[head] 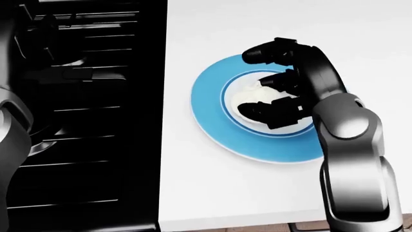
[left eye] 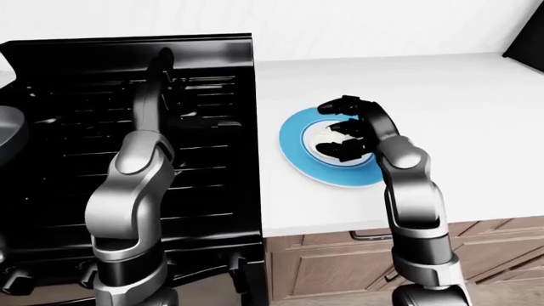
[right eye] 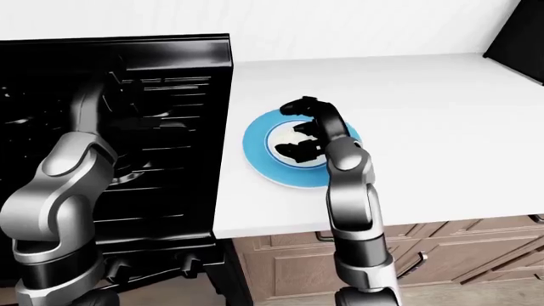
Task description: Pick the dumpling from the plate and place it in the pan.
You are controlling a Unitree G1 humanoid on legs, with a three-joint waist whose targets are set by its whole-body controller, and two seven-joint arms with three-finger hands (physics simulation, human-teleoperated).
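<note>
I had my right hand (head: 274, 87) down over the blue plate (head: 209, 121), its three black fingers (head: 261, 53) spread open at the dumpling (head: 248, 98). The dumpling sat in the plate's white centre, at my fingertips, to the left of my palm, with one finger arched over its far side and the lower finger pressed at its near edge. The fingers were still spread open, only partly bent, and from the head view I could not tell whether they truly gripped the dumpling or only caged it; it looked to be resting on the plate. The plate lay on the white desk (head: 245, 193), directly beneath the hand, and the black stove (left eye: 204, 127) began just to the left of it. My left arm (left eye: 136, 172) reached up over the stove grates, well apart from the right hand; its hand (left eye: 161, 64) was dark against the dark stove and I could not make out how its fingers stood. At the left edge of the left-eye view a grey rounded shape (left eye: 10, 131) showed, too cut off to identify.
</note>
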